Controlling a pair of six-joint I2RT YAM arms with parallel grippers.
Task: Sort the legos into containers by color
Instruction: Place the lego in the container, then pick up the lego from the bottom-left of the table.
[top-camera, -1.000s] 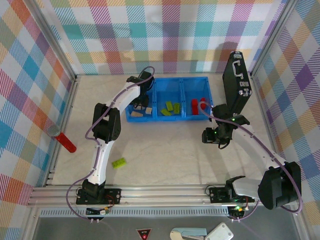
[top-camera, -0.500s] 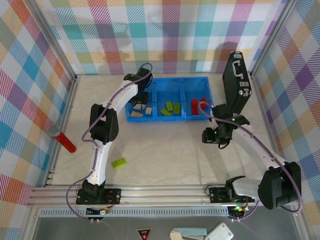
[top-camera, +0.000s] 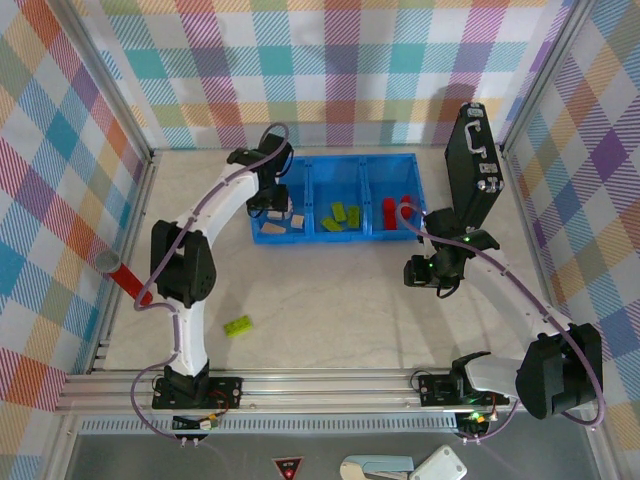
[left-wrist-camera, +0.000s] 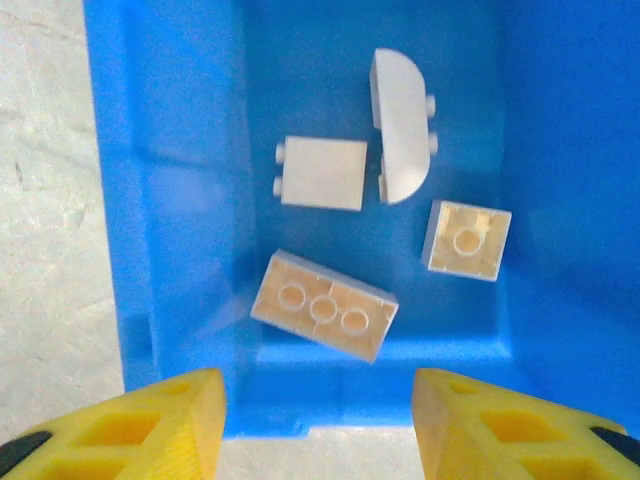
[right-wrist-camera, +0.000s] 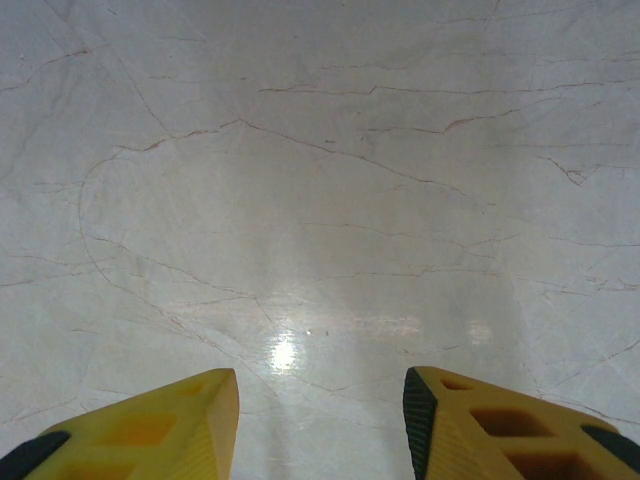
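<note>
The containers are three compartments of one blue tray (top-camera: 335, 185). In the left wrist view, several cream legos lie in the left compartment (left-wrist-camera: 160, 200): a long brick (left-wrist-camera: 323, 317), a square one (left-wrist-camera: 322, 172), a half-round one (left-wrist-camera: 402, 125) and a small one (left-wrist-camera: 467, 240). Green legos (top-camera: 340, 215) lie in the middle compartment and red legos (top-camera: 390, 210) in the right one. One lime lego (top-camera: 238, 324) lies on the table in front. My left gripper (top-camera: 270, 203) (left-wrist-camera: 320, 425) hangs open and empty above the left compartment's near wall. My right gripper (top-camera: 412, 272) (right-wrist-camera: 320, 425) is open over bare table.
A black case (top-camera: 472, 165) stands upright at the back right, beside the tray. A red cylinder (top-camera: 130, 283) lies at the table's left edge. Checked walls close in the table on three sides.
The left arm's elbow has swung out to the left, and its gripper has shifted slightly left over the left compartment. The right arm has not moved.
</note>
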